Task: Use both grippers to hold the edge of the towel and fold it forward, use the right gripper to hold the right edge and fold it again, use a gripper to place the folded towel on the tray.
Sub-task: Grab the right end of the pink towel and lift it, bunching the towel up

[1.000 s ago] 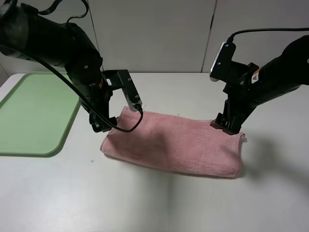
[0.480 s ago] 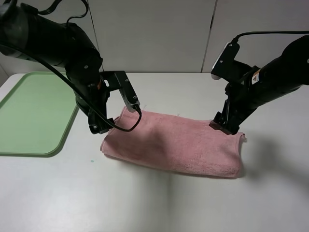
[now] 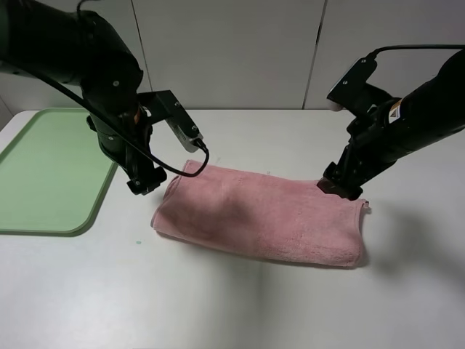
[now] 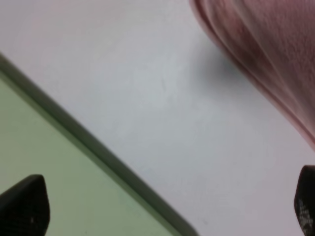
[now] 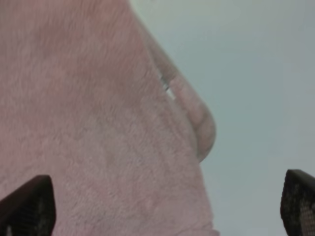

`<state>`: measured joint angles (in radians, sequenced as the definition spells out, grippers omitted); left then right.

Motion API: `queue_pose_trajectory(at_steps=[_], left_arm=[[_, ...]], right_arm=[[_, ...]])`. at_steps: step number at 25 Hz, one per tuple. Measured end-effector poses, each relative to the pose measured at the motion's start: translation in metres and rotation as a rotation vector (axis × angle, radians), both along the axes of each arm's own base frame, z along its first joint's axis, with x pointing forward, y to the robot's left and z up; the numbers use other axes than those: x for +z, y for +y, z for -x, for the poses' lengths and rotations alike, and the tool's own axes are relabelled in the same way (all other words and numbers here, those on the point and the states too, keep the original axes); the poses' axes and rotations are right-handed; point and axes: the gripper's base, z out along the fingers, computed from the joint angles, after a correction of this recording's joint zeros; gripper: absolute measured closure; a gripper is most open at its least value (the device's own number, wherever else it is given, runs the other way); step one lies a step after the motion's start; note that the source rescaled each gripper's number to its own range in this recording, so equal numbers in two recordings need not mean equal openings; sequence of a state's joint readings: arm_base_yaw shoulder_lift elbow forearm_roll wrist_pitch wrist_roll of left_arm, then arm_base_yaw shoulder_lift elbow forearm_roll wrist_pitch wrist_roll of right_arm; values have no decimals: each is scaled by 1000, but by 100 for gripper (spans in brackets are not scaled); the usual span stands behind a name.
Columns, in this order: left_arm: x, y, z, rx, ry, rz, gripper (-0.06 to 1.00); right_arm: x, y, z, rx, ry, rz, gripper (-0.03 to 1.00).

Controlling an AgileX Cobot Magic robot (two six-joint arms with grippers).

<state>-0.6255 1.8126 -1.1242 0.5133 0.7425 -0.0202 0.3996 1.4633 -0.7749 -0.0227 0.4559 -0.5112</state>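
Towel of pink terry (image 3: 261, 214) is lying folded; for refolding we are poising right gripper (image 3: 339, 187) at its far right corner, left gripper (image 3: 145, 180) aside, both wide open, empty.

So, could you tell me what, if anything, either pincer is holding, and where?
Nothing is held; the left pincer and the right pincer both stand open.

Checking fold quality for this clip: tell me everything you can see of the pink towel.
The pink towel looks like soft terry, doubled over into a long band lying flat on the white table. Its layers show as a rounded loop at the right end. The right gripper, open, stands at its far right corner; contact is unclear. The left gripper, open, is clear of its left end.
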Motion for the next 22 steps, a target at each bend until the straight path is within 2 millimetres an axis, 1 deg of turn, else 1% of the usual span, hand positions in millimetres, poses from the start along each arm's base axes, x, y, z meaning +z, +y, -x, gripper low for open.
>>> queue_pose_trajectory(at_steps=[4, 8, 12, 15, 16, 18, 19, 21, 22], left_arm=[[25, 5, 9, 66, -30, 47, -6], [54, 10, 24, 151, -32, 151, -6], [89, 16, 44, 219, -56, 290, -6], [121, 26, 61, 231, -108, 388, -6], [134, 31, 70, 231, -133, 424, -6], [151, 40, 83, 228, -173, 473, -6], [162, 46, 93, 223, -203, 505, -6], [173, 58, 109, 216, -243, 546, -6], [176, 63, 117, 214, -255, 559, -6]], right_arm=[[10, -1, 3, -4, -34, -17, -3], [11, -2, 4, -5, -32, -17, -3], [11, -2, 4, -5, -31, -16, -3], [11, -2, 4, -6, -29, -16, -3], [11, -2, 4, -6, -29, -16, -3], [11, -2, 4, -6, -29, -16, -3], [11, -1, 4, -6, -33, -18, -3], [11, -1, 3, -6, -35, -19, -3], [11, -1, 3, -6, -36, -19, -3]])
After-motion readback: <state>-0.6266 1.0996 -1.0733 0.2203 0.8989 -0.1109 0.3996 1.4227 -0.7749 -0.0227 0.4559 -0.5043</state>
